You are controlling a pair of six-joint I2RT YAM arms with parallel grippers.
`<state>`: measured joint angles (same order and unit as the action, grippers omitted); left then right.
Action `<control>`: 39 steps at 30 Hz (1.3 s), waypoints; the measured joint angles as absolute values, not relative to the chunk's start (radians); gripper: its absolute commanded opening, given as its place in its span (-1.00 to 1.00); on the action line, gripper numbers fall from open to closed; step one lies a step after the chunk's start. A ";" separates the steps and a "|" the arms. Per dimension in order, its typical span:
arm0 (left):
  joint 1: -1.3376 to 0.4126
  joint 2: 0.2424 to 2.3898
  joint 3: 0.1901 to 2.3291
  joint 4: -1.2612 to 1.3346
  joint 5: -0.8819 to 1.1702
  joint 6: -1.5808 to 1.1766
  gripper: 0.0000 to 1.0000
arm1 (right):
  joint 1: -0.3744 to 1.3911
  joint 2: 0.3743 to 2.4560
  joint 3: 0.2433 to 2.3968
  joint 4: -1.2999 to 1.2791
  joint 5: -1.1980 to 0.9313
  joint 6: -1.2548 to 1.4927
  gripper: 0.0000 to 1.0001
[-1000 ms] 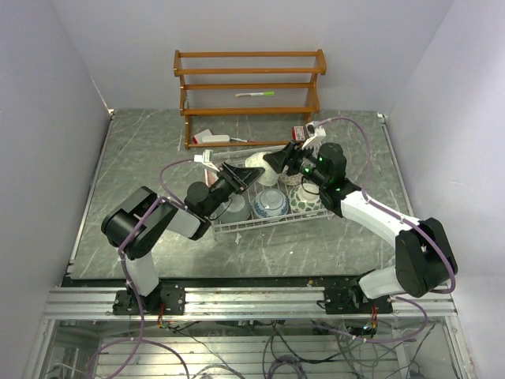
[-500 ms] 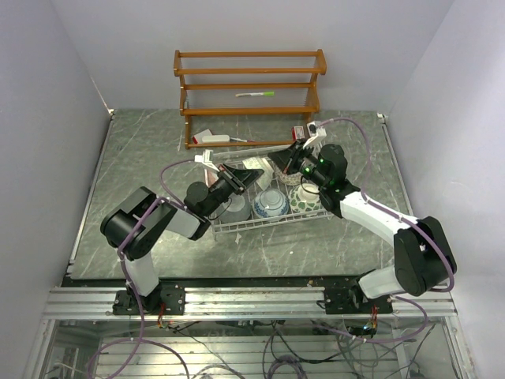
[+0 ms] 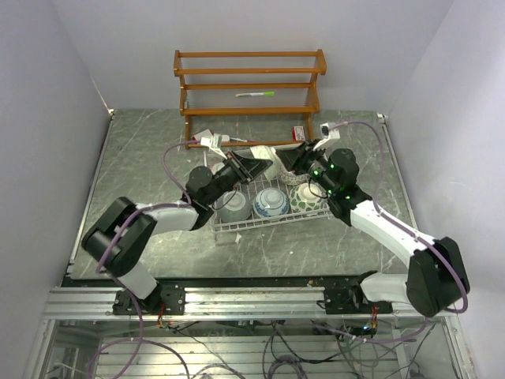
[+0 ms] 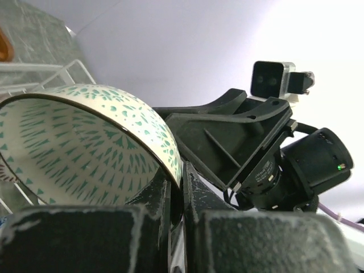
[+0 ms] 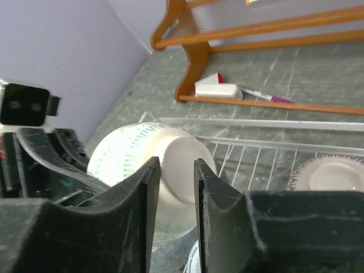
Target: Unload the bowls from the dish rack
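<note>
Green-and-white patterned round ceramic bowl (image 4: 85,142): rim pinched between closed left fingers (image 4: 199,199). Right fingers (image 5: 136,199): narrowly parted, bowl's foot at tips; grip indeterminable.

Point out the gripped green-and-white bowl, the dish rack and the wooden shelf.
gripped green-and-white bowl (image 4: 68,142): left wrist view, patterned inside.
dish rack (image 3: 268,222): top external view, near rim.
wooden shelf (image 3: 237,71): top external view, upper rail.

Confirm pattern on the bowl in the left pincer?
The bowl is white with green droplet marks; the left wrist view shows it best.
</note>
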<state>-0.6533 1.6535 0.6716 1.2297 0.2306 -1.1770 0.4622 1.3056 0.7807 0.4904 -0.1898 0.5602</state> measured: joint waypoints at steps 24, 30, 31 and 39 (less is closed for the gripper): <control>-0.502 1.165 1.275 -0.582 -0.564 -0.664 -0.86 | 0.463 1.131 0.710 0.263 0.065 0.433 -0.39; -0.283 1.240 1.164 -0.648 -0.511 -0.678 -0.86 | 0.463 1.138 0.710 0.249 0.062 0.433 -0.39; -0.258 1.257 1.145 -0.647 -0.491 -0.682 -0.85 | 0.463 1.139 0.710 0.247 0.061 0.433 -0.39; -0.179 1.464 1.083 -0.631 -0.373 -0.706 -0.86 | 0.462 1.161 0.710 0.227 0.057 0.438 -0.37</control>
<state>-0.1787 1.4643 1.0832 -0.6308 -0.3733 -0.7055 0.4618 1.1614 0.7105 0.2268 0.0566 0.4381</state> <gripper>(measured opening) 0.124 0.310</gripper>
